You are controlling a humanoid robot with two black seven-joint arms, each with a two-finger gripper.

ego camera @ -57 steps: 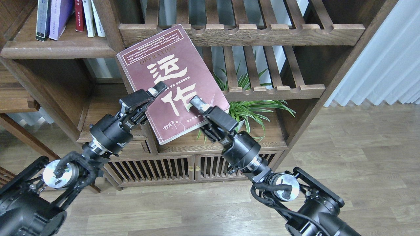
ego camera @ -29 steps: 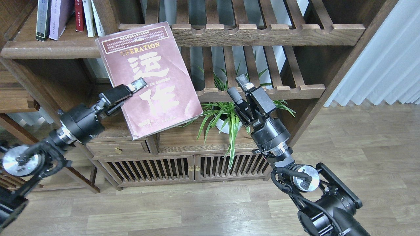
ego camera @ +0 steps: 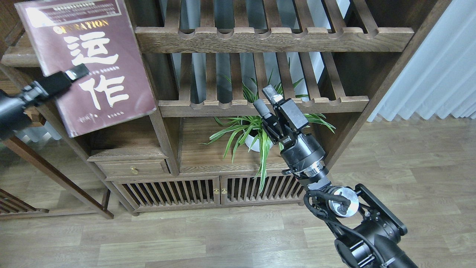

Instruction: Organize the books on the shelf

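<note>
My left gripper (ego camera: 76,72) is shut on the thick maroon book (ego camera: 100,48) with big white Chinese characters. It holds the book up at the top left, tilted, in front of the plank shelf (ego camera: 16,56), of which only a bit of the front edge shows. The book hides the other books on that shelf. My right gripper (ego camera: 264,97) is open and empty, raised in front of the lower slatted rack.
Two slatted racks (ego camera: 275,37) with scalloped front rails fill the middle of the bookcase. A spider plant in a white pot (ego camera: 253,139) stands on the low shelf behind my right gripper. Drawer and slatted cabinet doors (ego camera: 208,191) sit below. White curtain (ego camera: 438,63) at right.
My left arm has carried the maroon book up and to the left, in front of the plank shelf. My right gripper has let go of the book, pulled back to the right, and stands open.
</note>
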